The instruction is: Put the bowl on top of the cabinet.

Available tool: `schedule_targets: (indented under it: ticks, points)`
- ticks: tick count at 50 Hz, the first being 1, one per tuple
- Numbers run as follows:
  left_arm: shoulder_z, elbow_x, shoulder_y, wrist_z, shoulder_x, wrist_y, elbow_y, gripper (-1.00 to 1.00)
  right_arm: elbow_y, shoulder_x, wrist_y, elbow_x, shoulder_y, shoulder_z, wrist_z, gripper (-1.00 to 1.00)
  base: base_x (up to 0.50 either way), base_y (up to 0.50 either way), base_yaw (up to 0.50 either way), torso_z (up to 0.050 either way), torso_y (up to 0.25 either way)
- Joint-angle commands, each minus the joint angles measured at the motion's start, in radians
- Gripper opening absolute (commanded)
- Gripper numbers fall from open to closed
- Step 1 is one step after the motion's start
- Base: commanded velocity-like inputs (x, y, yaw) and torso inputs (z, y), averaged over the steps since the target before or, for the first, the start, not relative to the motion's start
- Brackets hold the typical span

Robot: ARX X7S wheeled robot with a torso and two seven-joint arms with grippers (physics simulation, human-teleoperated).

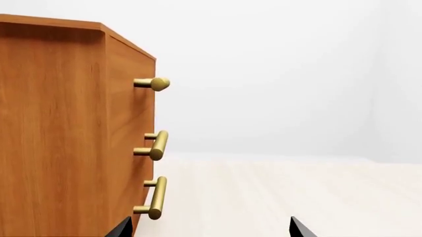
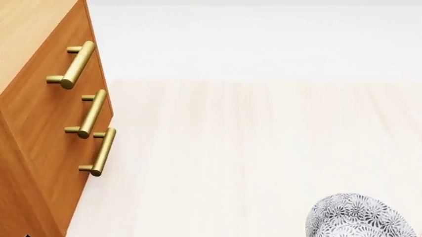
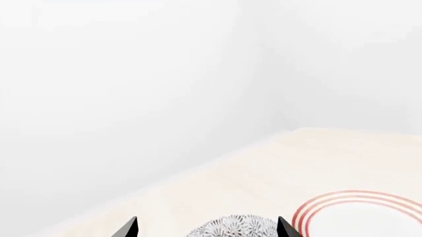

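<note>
One bowl (image 2: 359, 217), seemingly open side up

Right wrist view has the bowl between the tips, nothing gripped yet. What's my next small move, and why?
Probably ease the right gripper down around the bowl before closing. Its fingertips stand apart, only their points showing either side of the bowl's edge, so a grasp looks unsecured. The cabinet can wait until the bowl is held.

Bowls: one, the patterned bowl (image 2: 359, 217), seen at the edge of the head view
Cabinets: one wooden cabinet (image 2: 39, 143)
Brass handles (image 2: 72, 65): three, all on the cabinet front
Plates: one, the red-ringed plate (image 3: 362, 217)
Pincers: two, the left pincer (image 1: 211, 231) and right pincer (image 3: 207, 228), each showing two dark fingertips
</note>
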Motion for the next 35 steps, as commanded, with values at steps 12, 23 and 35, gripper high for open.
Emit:
schedule_targets:
  ticks: [12,23,35]
  points:
    - [0.007,-0.004,-0.005,-0.009,-0.005,-0.007,-0.002,1.0,0.004,-0.014,-0.138,0.126,-0.049,0.057,-0.008,1.0,0.0,0.0,0.0,0.0,0.0]
    - [0.009,-0.004,-0.003,-0.014,-0.01,-0.005,0.003,1.0,0.017,0.006,-0.179,0.247,-0.052,0.077,-0.031,1.0,0.0,0.0,0.0,0.0,0.0]
    - [0.015,-0.004,-0.013,-0.015,-0.009,-0.007,-0.009,1.0,0.021,0.02,-0.206,0.328,-0.064,0.101,-0.039,1.0,0.0,0.0,0.0,0.0,0.0]
